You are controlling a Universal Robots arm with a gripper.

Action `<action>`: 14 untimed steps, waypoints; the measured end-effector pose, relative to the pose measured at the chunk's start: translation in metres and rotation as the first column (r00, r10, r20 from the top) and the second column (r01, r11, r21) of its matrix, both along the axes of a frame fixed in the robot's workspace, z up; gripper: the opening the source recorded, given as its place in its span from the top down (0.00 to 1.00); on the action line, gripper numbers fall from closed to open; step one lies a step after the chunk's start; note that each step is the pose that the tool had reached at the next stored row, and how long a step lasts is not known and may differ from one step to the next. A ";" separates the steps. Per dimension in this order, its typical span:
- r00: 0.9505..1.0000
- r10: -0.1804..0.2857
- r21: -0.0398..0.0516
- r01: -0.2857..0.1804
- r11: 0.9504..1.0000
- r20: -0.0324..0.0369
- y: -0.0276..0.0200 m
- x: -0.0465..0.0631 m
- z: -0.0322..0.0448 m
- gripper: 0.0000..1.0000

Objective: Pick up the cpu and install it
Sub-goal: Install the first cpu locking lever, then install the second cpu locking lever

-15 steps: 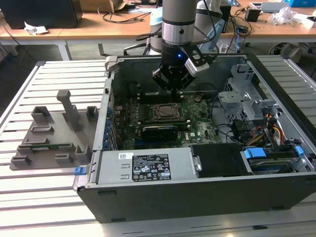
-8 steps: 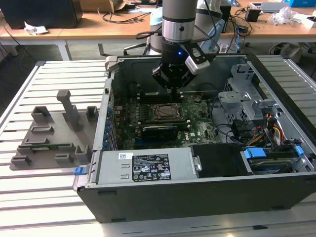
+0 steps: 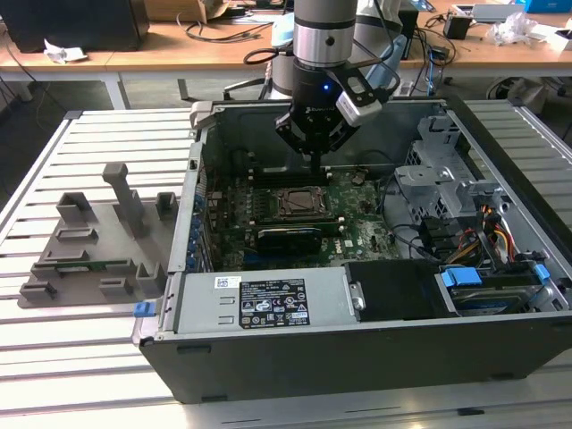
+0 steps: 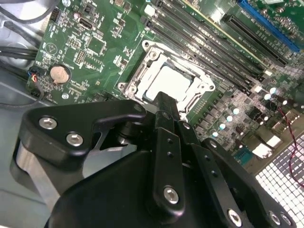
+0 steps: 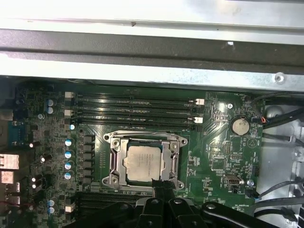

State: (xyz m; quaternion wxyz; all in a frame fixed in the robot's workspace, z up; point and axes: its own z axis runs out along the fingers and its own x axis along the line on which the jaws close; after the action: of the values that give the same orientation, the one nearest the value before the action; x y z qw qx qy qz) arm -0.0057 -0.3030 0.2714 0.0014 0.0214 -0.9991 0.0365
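Here the cpu sits in the socket; the gripper, fingers together, hangs just above its edge.

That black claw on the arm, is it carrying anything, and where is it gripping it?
Nothing is held. The gripper hangs above the open computer case, and the cpu already lies in the motherboard socket, apart from the fingertips.

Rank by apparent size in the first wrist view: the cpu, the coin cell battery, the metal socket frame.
1. Socket frame, enclosing the chip.
2. The cpu, seated inside that frame.
3. Coin cell battery, clearly smallest.
All sit on the same board, so nearness hardly skews this.
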 end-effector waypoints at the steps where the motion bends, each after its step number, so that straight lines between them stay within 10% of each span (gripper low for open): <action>1: 1.000 0.000 0.000 0.000 1.000 0.000 0.0000 0.000 0.0001 0.89; 14: 1.000 0.000 0.003 0.000 1.000 0.000 -0.0001 0.000 0.0001 0.89</action>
State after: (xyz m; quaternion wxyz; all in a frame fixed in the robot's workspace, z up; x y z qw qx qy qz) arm -0.0057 -0.3031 0.2715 0.0014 0.0215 -0.9991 0.0352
